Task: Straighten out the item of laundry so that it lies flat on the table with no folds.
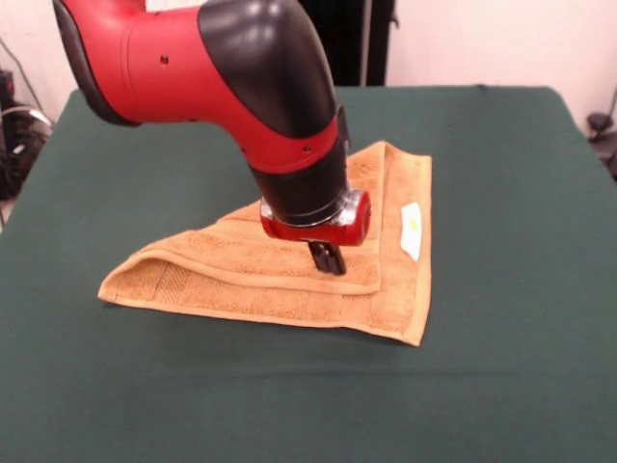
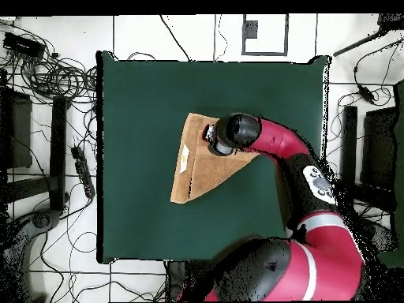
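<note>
Triangular folded terry towel (image 1: 289,280), looped pile

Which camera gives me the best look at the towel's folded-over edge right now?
The front view. There the towel lies as a triangle, and the top layer's edge runs plainly above the bottom layer along the near side, with the label visible. The overhead view shows the fold less clearly, and the arm covers one corner.

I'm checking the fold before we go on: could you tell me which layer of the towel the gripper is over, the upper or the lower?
The upper folded flap; the gripper hangs near its edge.
</note>
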`<state>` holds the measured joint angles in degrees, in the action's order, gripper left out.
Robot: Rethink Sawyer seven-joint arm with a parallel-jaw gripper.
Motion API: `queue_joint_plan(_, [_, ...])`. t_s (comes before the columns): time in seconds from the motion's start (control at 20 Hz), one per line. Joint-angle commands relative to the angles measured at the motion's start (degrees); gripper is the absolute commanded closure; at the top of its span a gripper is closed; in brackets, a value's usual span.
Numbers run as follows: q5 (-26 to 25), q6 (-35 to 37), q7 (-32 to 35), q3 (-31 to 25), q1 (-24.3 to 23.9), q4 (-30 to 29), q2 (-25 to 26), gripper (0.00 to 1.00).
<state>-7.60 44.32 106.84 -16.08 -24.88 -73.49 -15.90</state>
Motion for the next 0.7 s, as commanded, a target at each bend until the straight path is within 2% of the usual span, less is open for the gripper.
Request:
queue_joint_plan(0.05, [2.0, -10.1, 12.9, 0.9, 5.9, 7.5, 11.8, 1.0])
queue_joint_plan(0.7, [2.4, -10.9, 9.8, 1.9, 6.6, 13.0, 16.5, 1.0])
